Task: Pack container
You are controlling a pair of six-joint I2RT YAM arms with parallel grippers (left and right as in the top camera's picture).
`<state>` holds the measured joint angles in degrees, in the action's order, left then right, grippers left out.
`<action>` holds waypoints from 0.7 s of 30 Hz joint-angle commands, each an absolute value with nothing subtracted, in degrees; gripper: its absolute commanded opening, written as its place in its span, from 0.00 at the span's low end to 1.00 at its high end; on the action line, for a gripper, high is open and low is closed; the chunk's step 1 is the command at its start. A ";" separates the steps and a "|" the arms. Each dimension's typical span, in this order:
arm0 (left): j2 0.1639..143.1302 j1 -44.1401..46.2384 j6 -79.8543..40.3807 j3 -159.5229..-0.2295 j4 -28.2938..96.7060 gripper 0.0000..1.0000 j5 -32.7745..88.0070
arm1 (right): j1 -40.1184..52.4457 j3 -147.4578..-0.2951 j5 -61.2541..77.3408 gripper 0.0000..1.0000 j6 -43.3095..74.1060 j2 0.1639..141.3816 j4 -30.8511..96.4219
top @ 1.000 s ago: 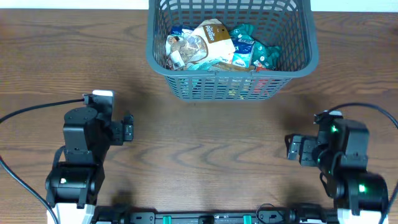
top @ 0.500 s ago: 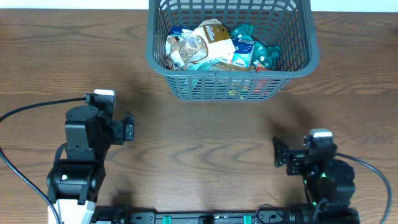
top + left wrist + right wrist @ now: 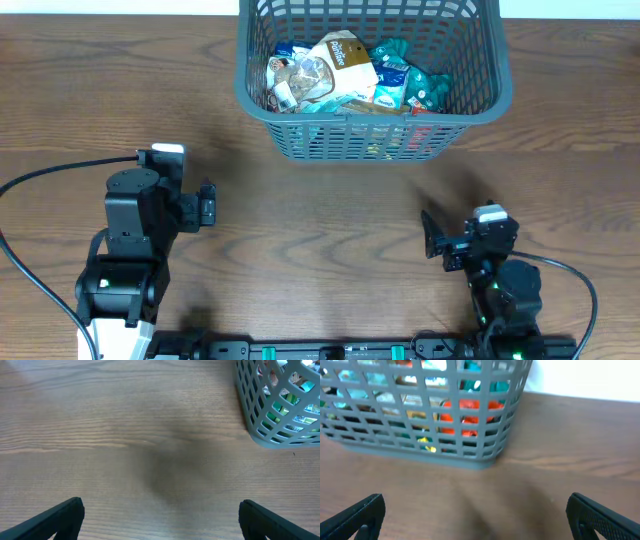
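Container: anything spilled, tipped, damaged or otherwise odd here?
Nothing stands out. The container stands upright on the table, with its packets all inside, and no wall looks broken. The left gripper and right gripper are open, empty and apart from it.

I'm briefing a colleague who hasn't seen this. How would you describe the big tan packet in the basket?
Find the grey slotted container at the table's far edge. On top of the pile inside, near the middle, lies the tan packet. It is the largest, tan with dark lettering, among smaller teal and blue-white packets.
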<state>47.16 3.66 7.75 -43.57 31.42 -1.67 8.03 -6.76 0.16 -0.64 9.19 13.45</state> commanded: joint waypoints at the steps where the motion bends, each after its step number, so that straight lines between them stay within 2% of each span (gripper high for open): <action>1: 47.18 3.95 8.47 -43.33 31.18 0.98 -1.34 | 8.45 -6.28 -1.10 0.99 -2.44 6.85 13.06; 21: 47.18 3.95 8.47 -43.33 31.18 0.99 -1.34 | 6.59 -6.24 -2.74 0.99 -3.73 0.45 20.88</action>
